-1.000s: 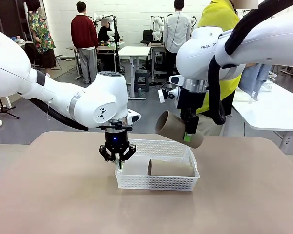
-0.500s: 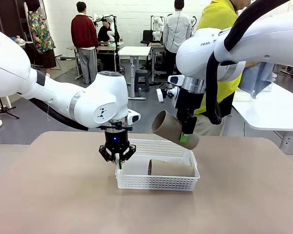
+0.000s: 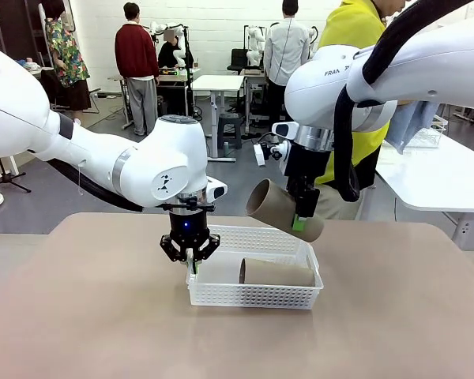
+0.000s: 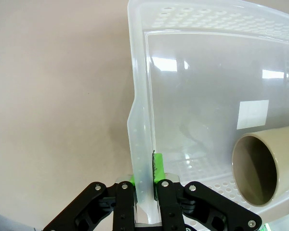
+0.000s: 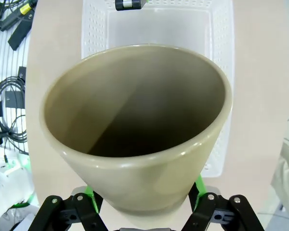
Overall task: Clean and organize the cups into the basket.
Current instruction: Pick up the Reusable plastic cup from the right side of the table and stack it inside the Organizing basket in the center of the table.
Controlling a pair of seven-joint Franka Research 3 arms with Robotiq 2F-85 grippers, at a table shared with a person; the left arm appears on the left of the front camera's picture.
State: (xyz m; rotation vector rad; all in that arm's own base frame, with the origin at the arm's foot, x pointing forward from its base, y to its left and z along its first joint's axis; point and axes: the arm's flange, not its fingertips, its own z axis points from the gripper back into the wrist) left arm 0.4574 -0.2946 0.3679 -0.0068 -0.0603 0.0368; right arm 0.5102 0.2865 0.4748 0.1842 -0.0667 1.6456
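Observation:
A taupe cup [image 3: 283,210] hangs tilted over the far rim of the white basket [image 3: 253,297], mouth toward the left, with my right gripper [image 3: 300,224] shut on its narrow end. Seen from the right wrist, that cup [image 5: 135,120] opens wide toward the camera between the gripper's [image 5: 144,192] green pads, and the basket [image 5: 220,57] lies beyond it. A second taupe cup [image 3: 276,272] lies on its side inside the basket. My left gripper [image 3: 191,268] is shut on the basket's left wall; in the left wrist view the gripper [image 4: 144,180] pinches that wall [image 4: 138,96], with the lying cup [image 4: 260,168] at the lower right.
A person in a yellow top [image 3: 355,47] stands at the far side behind my right arm, holding a blue-grey cloth [image 3: 415,126]. Bare tan tabletop [image 3: 87,316] surrounds the basket. A white table [image 3: 442,181] stands to the far right.
My right gripper has carried the held cup slightly to the left above the basket. The left gripper and the basket have stayed put.

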